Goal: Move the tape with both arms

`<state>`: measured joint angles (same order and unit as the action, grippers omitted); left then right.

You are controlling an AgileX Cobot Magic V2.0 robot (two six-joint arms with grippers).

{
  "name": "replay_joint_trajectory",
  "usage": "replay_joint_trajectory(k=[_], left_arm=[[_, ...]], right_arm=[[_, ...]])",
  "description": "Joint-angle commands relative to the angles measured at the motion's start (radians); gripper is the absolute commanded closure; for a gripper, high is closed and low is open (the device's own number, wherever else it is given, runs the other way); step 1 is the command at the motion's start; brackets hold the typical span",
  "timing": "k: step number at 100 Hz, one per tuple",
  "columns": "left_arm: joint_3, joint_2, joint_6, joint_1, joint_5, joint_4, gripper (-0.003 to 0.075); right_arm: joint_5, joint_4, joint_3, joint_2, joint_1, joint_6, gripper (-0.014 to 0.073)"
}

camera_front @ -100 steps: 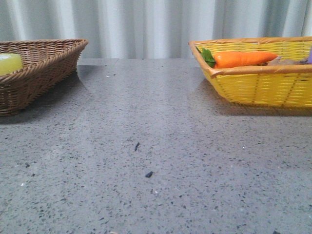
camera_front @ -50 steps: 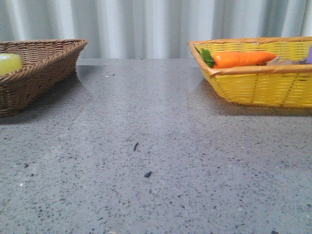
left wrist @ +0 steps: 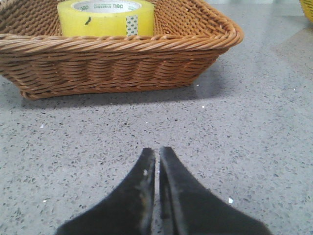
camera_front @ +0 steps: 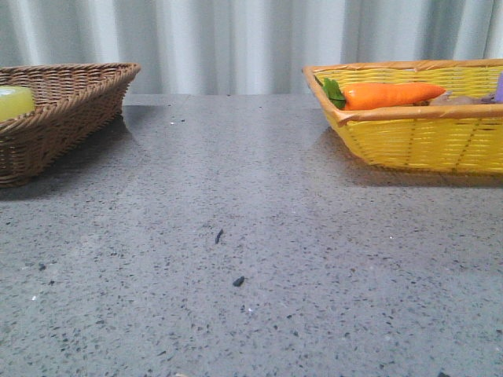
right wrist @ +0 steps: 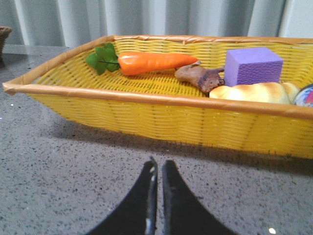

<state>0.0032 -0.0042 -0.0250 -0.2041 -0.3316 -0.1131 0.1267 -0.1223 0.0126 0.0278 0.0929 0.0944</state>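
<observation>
Left claw (left wrist: 157, 155): dark fingers pressed together, only a hairline slit between the tips, nothing held; it sits low over the grey speckled surface (left wrist: 254, 127), pointing toward the brown wicker basket (left wrist: 122, 58) and well short of it. Tape (left wrist: 105, 17) — wide yellow roll, white core w/ green print, dotted white patch on its side wall — lies flat inside that basket, near the rim facing the claw. In the front view only a yellow sliver of the roll shows over the basket's rim at far left.

Right claw (right wrist: 157, 171): fingers likewise closed tip to tip, empty, aimed at the yellow woven basket (right wrist: 161, 122) w/ orange-tan rim, near but not touching it. Contents of this basket (right wrist view): orange carrot (right wrist: 151, 62) w/ green leaves along the far side, a brown lumpy item (right wrist: 198, 77) just beside its tip, a purple block (right wrist: 253, 66), and a pale bread-like piece (right wrist: 257, 92) against the near wall; a partly cut-off round object at the edge cannot be identified.

Front view: the two baskets stand well apart — brown at left, yellow at right — w/ bare surface between, marked by two small dark specks (camera_front: 229, 258). Neither claw appears in this view. Pale pleated curtain (camera_front: 236, 43) forms the backdrop.
</observation>
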Motion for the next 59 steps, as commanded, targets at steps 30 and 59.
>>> replay_joint_trajectory(k=[30,59], left_arm=[[0.009,-0.029,0.008,0.002,0.051,-0.011,0.0741],[0.009,-0.029,0.008,0.002,0.051,-0.011,0.0741]], right_arm=[[0.180,0.000,0.021,-0.057,-0.010,-0.005,0.0635],[0.180,0.000,0.021,-0.057,-0.010,-0.005,0.0635]])
